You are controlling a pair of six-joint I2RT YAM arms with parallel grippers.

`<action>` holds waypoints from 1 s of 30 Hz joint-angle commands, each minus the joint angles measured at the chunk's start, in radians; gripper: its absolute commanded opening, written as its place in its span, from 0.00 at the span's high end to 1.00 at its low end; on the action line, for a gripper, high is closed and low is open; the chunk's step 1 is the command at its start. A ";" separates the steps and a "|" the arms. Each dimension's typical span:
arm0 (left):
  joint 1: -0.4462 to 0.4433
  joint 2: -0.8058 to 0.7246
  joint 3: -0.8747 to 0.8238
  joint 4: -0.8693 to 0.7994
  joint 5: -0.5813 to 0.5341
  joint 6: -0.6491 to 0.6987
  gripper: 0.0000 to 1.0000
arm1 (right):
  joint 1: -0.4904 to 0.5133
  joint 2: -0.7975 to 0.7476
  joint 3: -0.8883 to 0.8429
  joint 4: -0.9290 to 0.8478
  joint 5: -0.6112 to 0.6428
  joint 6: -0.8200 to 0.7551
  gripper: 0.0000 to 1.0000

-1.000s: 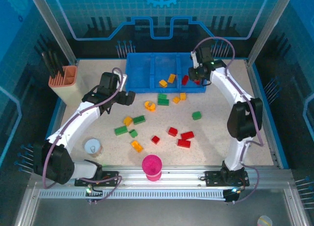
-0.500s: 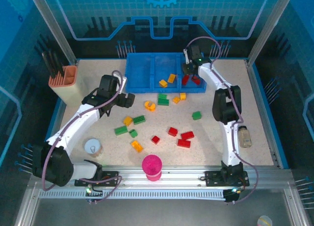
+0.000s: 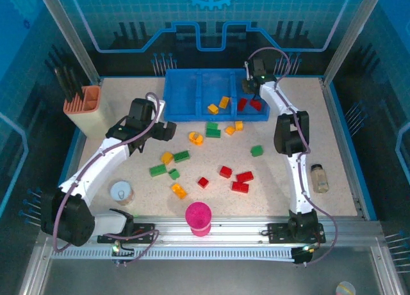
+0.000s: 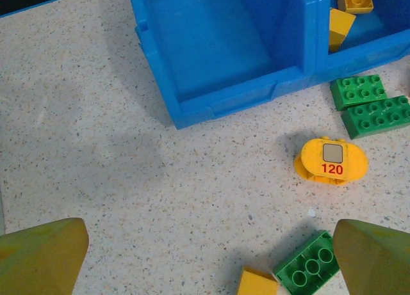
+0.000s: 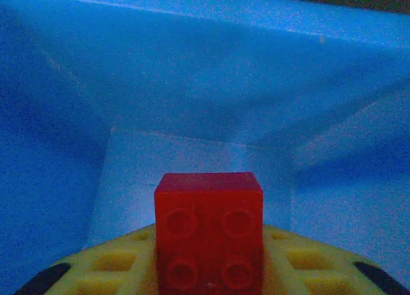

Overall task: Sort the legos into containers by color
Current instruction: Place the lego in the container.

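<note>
While the right arm stretches to the far side of the table [image 3: 269, 192], we see its right gripper [image 3: 249, 87] above the right compartment [image 3: 248, 111] of the blue tray [image 3: 186, 93]; in the right wrist view a red brick [image 5: 209, 234] faces the camera studs-first, between the two yellow fingers [image 5: 109, 269], with blue walls behind it; we cannot tell whether the jaws clamp that brick or have let it go. From above we count two red legos [image 3: 242, 103] lying in that compartment, near each other but apart; the middle compartment [image 3: 214, 87] holds two orange-yellow legos [image 3: 213, 108]. The left gripper [image 4: 206, 263] hangs over the table with its fingers [image 4: 38, 260] spread wide and nothing between them, just in front of the tray's left compartment [image 4: 218, 58]; beside it we see a rounded orange piece marked 120 [image 4: 330, 159]; two green bricks [image 4: 359, 90] lie touching each other just beside the tray's front wall; nearer the fingers, a third green brick [image 4: 304, 269] lies against an orange-yellow brick [image 4: 258, 285]. Four red bricks [image 3: 240, 187] lie loose on the table nearer the arm bases, well apart from the tray; a lone green brick [image 3: 257, 150] lies between them and the tray.
</note>
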 commanded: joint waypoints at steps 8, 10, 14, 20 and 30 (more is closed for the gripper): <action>-0.018 -0.042 -0.007 0.032 -0.001 0.008 0.01 | 0.005 -0.059 -0.019 0.025 -0.054 -0.020 0.47; -0.020 -0.053 -0.007 0.026 -0.006 0.011 0.01 | 0.007 -0.094 -0.042 0.022 -0.062 -0.023 0.47; -0.021 -0.067 -0.015 0.041 -0.004 0.010 0.01 | 0.026 -0.222 -0.138 0.000 -0.089 -0.060 0.42; -0.024 -0.072 -0.007 0.048 0.000 0.013 0.01 | 0.066 -0.473 -0.407 -0.091 -0.114 -0.001 0.40; -0.024 -0.077 -0.016 0.058 -0.006 0.022 0.01 | 0.167 -0.864 -0.885 -0.270 -0.111 0.293 0.36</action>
